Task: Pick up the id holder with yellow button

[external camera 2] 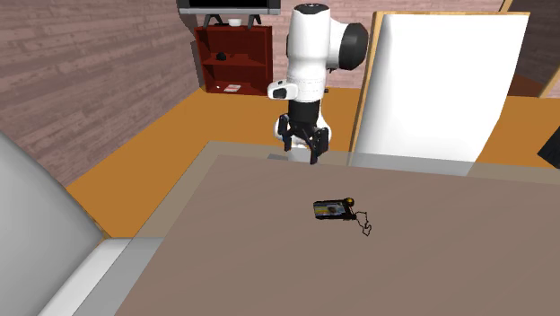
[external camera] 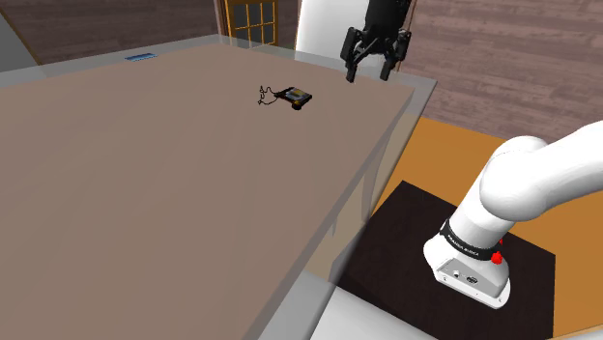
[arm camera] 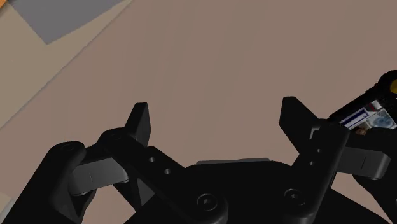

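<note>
Brown and wide, the table stretches out under the black gripper, which hangs in the air with its fingers spread wide and nothing between them. The id holder lies flat, lower down and off to one side, past one finger. Its thin cord curls out on the side away from the gripper. I think the gripper should slide over it first, drop straight down, then pinch its narrow sides and miss the cord.
</note>
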Available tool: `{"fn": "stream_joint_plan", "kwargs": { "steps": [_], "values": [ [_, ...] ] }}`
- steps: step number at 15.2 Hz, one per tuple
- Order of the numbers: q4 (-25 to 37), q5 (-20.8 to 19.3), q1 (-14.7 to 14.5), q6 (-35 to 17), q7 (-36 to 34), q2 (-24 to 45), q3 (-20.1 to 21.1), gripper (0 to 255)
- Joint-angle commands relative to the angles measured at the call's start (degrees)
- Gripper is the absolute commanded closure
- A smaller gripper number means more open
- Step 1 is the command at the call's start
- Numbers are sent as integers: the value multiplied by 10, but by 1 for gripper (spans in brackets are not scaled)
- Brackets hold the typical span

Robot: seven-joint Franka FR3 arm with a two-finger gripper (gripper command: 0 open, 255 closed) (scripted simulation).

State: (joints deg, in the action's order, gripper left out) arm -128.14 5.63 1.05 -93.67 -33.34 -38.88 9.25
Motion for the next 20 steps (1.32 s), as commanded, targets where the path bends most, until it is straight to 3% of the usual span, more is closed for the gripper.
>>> {"fn": "stream_joint_plan", "kwargs": {
  "steps": [1,7,12,20],
  "values": [
    [18,19,2,-7,-56,24,28,0],
    [92,52,14,-30,-208,112,102,0],
    [171,53,27,-47,-329,198,156,0],
    [107,59,23,-104,-323,191,160,0]
  ]
}}
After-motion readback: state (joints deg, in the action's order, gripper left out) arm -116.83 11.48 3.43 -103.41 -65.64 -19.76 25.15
